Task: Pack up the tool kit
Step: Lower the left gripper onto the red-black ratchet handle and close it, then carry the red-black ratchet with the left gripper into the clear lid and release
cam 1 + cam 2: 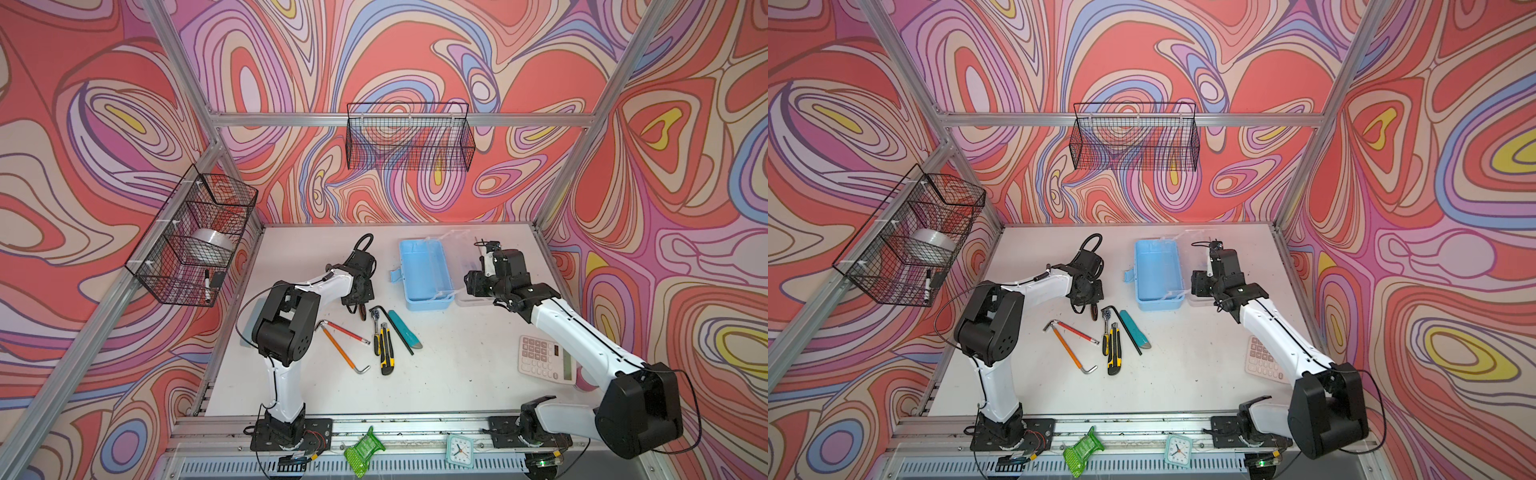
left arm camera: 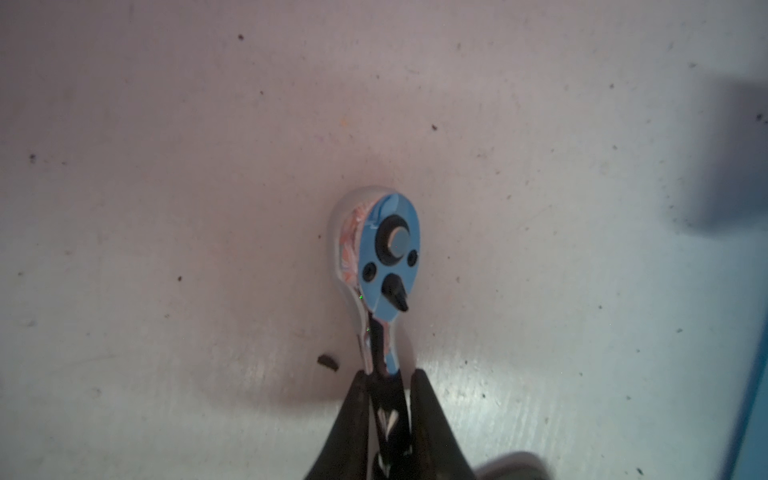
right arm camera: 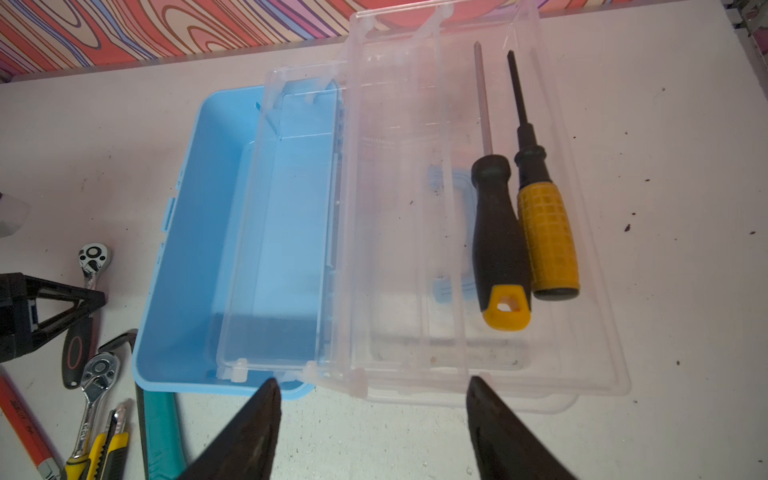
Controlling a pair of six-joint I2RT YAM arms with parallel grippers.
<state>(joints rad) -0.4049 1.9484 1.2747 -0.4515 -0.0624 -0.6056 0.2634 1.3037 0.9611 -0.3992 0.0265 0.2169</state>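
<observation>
The light blue tool kit box [image 1: 424, 274] [image 3: 199, 232] lies open at the back middle of the table. Its clear tray [image 3: 286, 232] is raised over the box, and the clear lid [image 3: 540, 374] is folded out to the right. Two screwdrivers [image 3: 498, 232] [image 3: 546, 237] lie in the lid. My left gripper [image 2: 386, 374] [image 1: 360, 305] is shut on the black handle of a ratchet [image 2: 376, 253] [image 3: 94, 253] left of the box. I cannot tell whether the ratchet's head touches the table. My right gripper [image 3: 374, 386] [image 1: 471, 286] is open at the near end of the box, holding nothing.
In front of the box lie a second ratchet [image 1: 376, 328], a yellow utility knife [image 1: 386, 353], a teal knife [image 1: 405, 330], a black hex key [image 1: 400, 334] and red and orange hex keys [image 1: 347, 332] [image 1: 341, 351]. A pink calculator [image 1: 540, 359] is under the right arm. A flat grey-blue thing [image 1: 252, 318] is under the left arm.
</observation>
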